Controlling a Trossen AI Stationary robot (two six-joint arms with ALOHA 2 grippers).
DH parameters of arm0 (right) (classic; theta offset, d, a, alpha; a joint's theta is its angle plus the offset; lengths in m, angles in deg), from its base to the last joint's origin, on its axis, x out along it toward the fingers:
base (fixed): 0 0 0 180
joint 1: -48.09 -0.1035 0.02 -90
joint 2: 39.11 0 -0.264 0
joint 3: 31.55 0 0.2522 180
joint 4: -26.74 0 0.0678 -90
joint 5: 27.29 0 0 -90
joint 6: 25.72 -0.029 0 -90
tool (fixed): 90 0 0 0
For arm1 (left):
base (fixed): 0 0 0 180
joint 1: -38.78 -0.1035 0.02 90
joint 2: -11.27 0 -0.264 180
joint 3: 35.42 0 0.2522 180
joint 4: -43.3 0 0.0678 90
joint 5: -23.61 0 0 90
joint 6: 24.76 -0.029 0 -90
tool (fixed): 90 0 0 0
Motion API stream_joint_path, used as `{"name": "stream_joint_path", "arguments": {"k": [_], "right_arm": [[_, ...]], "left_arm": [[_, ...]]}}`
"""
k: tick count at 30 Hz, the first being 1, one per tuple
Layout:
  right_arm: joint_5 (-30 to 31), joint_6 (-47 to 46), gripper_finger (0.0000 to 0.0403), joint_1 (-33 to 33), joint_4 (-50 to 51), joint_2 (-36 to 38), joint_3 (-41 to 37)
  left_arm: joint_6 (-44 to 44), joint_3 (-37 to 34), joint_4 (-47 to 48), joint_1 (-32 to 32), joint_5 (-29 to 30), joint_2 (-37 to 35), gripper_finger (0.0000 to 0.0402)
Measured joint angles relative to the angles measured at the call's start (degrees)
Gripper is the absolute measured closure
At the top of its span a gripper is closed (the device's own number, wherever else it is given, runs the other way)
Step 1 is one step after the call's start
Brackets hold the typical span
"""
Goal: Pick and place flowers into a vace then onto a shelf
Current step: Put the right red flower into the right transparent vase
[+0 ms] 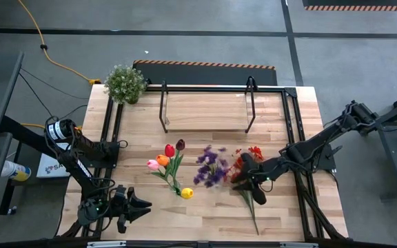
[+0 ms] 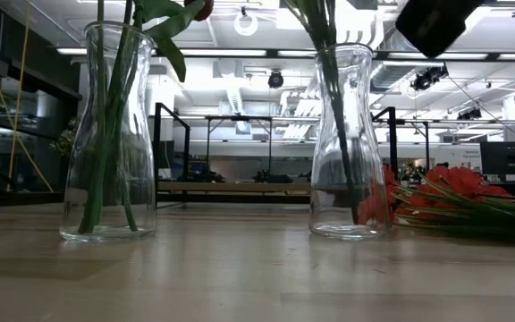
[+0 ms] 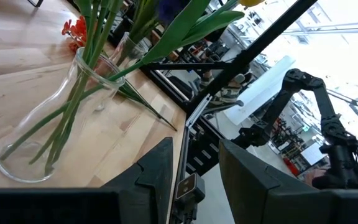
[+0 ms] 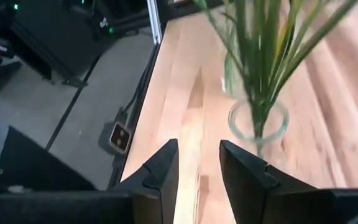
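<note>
We can't read a single word, label or number anywhere here; the white box [image 1: 49, 165] beside the bench [image 1: 205, 213] shows print too small to make out.

Left gripper [image 1: 143, 207] low at the near-left table corner, fingers parted, right gripper [image 1: 243, 180] mid-right, fingers parted, empty

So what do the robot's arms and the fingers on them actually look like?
Both arms are dark, near-black jointed links with thin black cables along them. The left arm carries a white-and-blue labelled cylinder near its base. The left gripper and right gripper each end in two broad, flat, black angular fingers that taper towards the tips.
</note>
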Motion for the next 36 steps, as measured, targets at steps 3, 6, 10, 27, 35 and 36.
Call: {"name": "stream_joint_path", "arguments": {"k": [3, 6, 10, 27, 35, 36], "right_arm": [[-1.96, -2.21, 0.0295, 0.01, 3.32, 0.43, 0.00], [-4.63, -4.91, 0.0295, 0.20, 7.60, 0.65, 0.00], [-7.69, -9.36, 0.0295, 0.28, 14.33, 0.65, 0.00], [-10.36, -33.21, 0.0296, 0.24, 26.95, 0.65, -0.16], [-12.34, -39.30, 0.0295, 0.11, 29.29, -1.26, -0.17], [-12.85, -39.96, 0.0295, 0.09, 29.32, -1.81, -0.17]], "left_arm": [[0.01, 0.00, 0.00, 0.00, 0.00, 0.00, 0.0238], [0.02, 0.00, 0.00, -0.02, 0.00, 0.00, 0.0238], [-0.01, 0.00, 0.04, -0.01, 0.00, 0.00, 0.0238], [-0.07, 0.00, 0.48, -0.02, -0.02, 0.00, 0.0238], [-0.07, 0.00, 0.48, -0.02, -0.15, 0.00, 0.0238], [-0.07, 0.00, 0.48, 0.00, -0.18, 0.00, 0.0238]]}}
